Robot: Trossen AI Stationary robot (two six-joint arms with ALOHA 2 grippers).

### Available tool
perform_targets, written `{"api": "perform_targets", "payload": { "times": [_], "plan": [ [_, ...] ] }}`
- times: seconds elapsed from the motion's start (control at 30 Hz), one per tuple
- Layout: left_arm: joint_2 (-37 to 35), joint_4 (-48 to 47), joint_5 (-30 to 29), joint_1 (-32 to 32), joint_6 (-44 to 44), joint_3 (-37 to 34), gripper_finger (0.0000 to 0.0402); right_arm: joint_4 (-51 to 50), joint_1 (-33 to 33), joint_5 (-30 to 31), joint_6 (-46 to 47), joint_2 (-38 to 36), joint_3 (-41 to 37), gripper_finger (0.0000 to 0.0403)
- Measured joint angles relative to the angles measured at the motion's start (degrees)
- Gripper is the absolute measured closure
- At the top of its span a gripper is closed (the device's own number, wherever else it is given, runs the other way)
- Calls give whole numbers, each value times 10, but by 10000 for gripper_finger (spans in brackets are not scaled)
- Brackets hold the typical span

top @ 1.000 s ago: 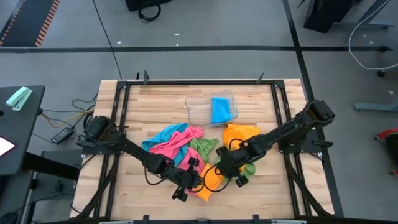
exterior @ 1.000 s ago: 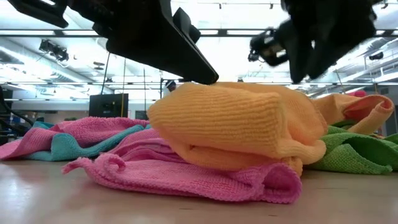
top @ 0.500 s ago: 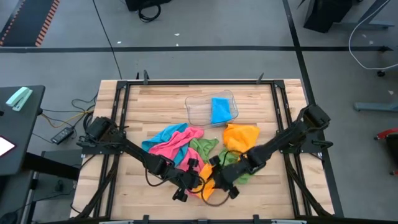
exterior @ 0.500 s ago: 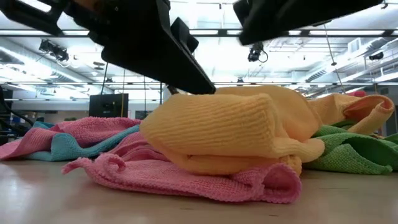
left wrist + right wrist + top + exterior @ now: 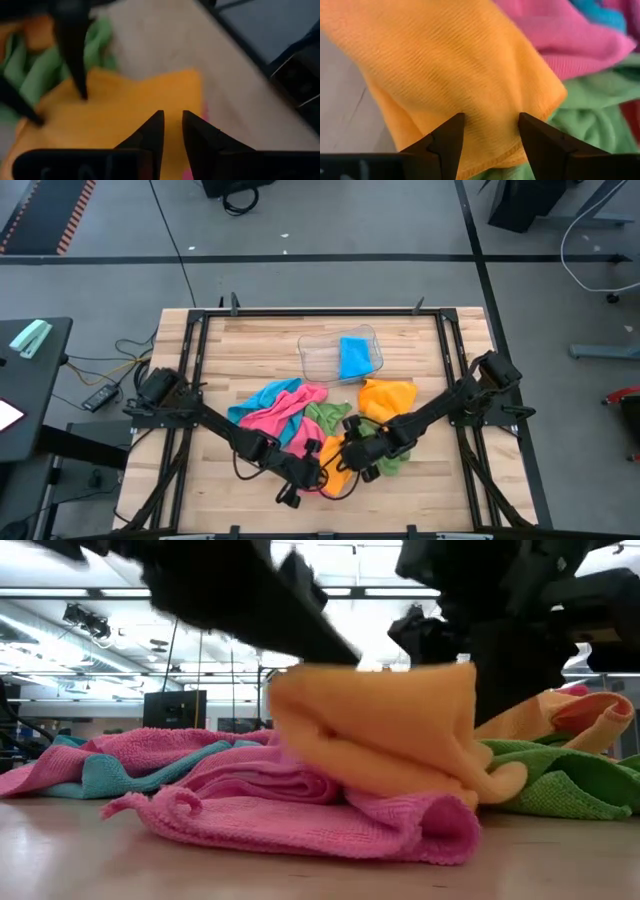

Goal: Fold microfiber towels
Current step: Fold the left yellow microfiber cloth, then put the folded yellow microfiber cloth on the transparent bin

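An orange microfiber towel [image 5: 335, 464] lies bunched on a pink towel [image 5: 300, 825] near the table's front middle. My left gripper [image 5: 173, 125] reaches it from the left, its fingers nearly together over the cloth. My right gripper [image 5: 490, 125] comes from the right and points steeply down, open, with a hump of the orange towel [image 5: 450, 65] between its fingers. Green [image 5: 328, 417], teal [image 5: 262, 397] and a second orange towel [image 5: 386, 395] lie just behind. My left gripper has its nearly closed fingertips just above the orange towel, with no cloth between them, slanting down from the table's left. The raised cloth [image 5: 300, 680] stands up under its finger, and the rest lies on the pink towel. My right gripper sets its open fingertips [image 5: 84, 95] down on the orange towel from above, slanting from the right. A fold of cloth [image 5: 487, 107] bulges between the two fingers, unpinched.
A clear plastic tray [image 5: 318, 362] with a folded blue towel [image 5: 355, 358] stands at the far middle of the table. Bare wood lies at the front left [image 5: 215, 500] and front right [image 5: 430, 490]. Black frame rails run along both sides.
My right gripper has come down onto the orange towel and tipped more steeply. The towel's low rounded fold has been drawn up into a taller shape with a flat top. Its left side has pulled in toward the right, and its bottom stays on the pink towel.
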Motion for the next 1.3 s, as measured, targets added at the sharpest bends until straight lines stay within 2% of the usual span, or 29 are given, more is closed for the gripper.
{"api": "perform_targets", "payload": {
  "times": [0.1,0.27,0.4,0.5,0.67,0.87,0.93,1.07,1.3],
  "plan": [
    [0,24,2,-4,8,0,323,-40,-3,-34,24,-6,1,205],
    [0,5,1,-1,-2,0,328,-61,1,-91,51,-19,2,205],
    [-11,-1,-3,-7,42,0,325,-41,6,-78,62,-50,3,205],
    [-27,-28,-58,-23,83,1,316,-16,6,-55,65,-63,3,205],
    [-30,-48,-171,-64,177,1,272,19,1,-50,72,-62,3,205],
    [-24,-91,-184,-86,180,1,194,81,1,-50,93,-62,3,205],
    [-25,-126,-207,-89,192,1,173,99,6,-50,92,-61,3,205],
    [-24,-184,-262,-93,283,1,150,138,15,-50,96,-61,3,205],
    [1,-165,-297,-81,485,1,141,145,25,-32,122,-61,3,205]
  ]
}}
